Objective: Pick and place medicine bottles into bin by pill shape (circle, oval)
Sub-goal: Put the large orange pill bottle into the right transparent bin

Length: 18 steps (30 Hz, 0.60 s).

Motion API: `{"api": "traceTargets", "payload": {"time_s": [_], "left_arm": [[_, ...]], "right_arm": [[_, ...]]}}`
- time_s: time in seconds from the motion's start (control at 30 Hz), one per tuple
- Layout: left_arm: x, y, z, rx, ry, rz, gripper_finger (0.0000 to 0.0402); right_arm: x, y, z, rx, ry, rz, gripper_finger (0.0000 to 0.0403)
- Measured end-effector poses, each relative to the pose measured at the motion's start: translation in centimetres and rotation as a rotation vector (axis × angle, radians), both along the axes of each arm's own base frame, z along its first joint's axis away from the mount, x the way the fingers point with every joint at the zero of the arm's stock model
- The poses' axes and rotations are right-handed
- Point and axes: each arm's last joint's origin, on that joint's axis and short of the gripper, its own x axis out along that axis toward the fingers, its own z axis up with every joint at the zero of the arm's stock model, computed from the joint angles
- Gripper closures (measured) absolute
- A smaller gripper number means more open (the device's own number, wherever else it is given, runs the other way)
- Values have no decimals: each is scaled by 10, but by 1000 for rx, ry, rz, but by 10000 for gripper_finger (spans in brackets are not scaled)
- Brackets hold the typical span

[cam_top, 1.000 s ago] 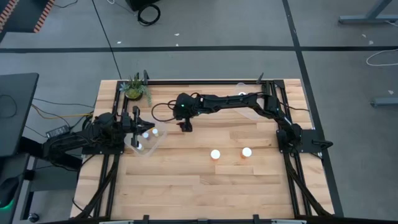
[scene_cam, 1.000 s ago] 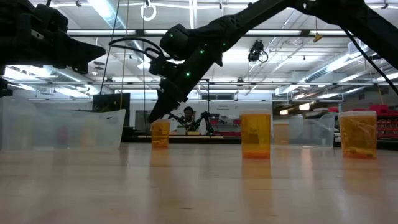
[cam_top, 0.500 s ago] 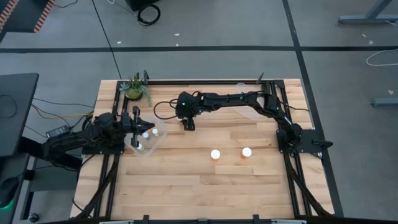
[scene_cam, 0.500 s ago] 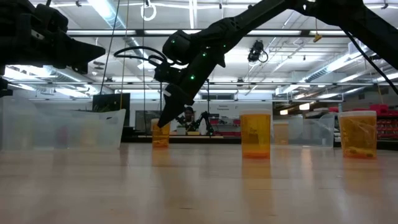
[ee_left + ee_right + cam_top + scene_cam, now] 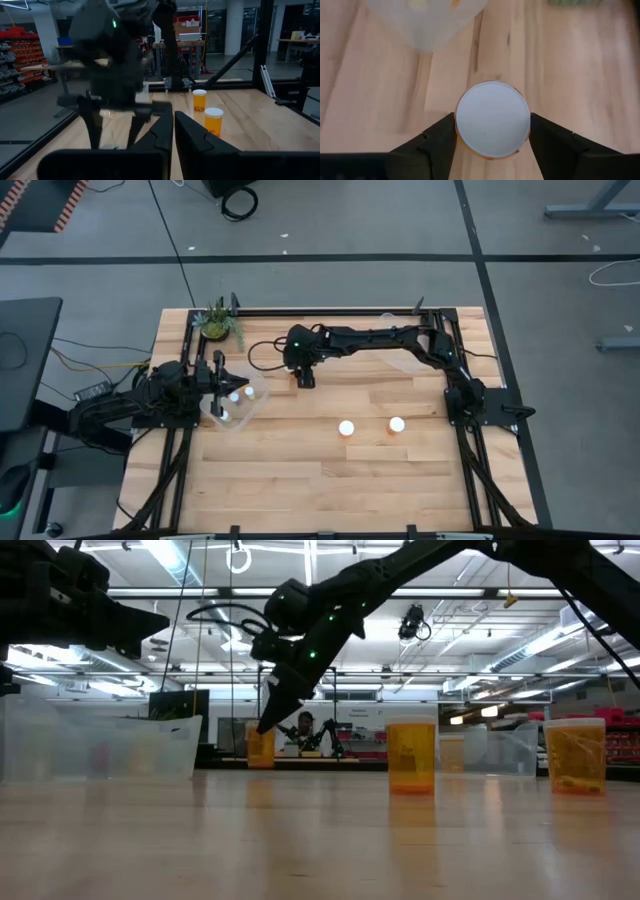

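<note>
My right gripper [image 5: 303,379] reaches to the table's far middle and is shut on a small amber bottle with a white cap [image 5: 492,118]. In the low view the bottle [image 5: 259,745] shows below the gripper. My left gripper [image 5: 226,383] is shut and empty, above the clear bin [image 5: 238,412] at the table's left, in which white-capped bottles lie. Two more amber bottles [image 5: 346,428] [image 5: 397,424] stand upright on the table's middle; they also show in the low view [image 5: 411,755] [image 5: 575,755]. My right gripper pinches the bottle at the rim of its white cap [image 5: 459,120] between its two fingers, one on each side. The fingers come from above, pointing down. The bottle hangs upright below them, its base just above the table in the low view.
A second clear bin [image 5: 402,352] stands at the far right, partly under my right arm. A green potted plant [image 5: 217,323] stands at the far left corner. The near half of the table is bare wood.
My right gripper has gone a little toward the table's right and far edges. In the low view the amber bottle under it stands slightly higher than a second ago, its base off the table.
</note>
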Motion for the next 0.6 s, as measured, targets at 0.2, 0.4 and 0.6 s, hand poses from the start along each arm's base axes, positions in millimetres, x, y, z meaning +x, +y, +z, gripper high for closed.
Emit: {"api": "traceTargets", "payload": {"time_s": [0.2,0.4,0.6], "left_arm": [[0,0,0,1,-4,0,373],[0,0,0,0,2,-1,366],[0,0,0,-1,2,-1,372]], "right_arm": [[-13,2,27,-6,12,-12,169],[-30,3,55,11,23,-49,169],[-40,5,68,19,44,-62,168]]}}
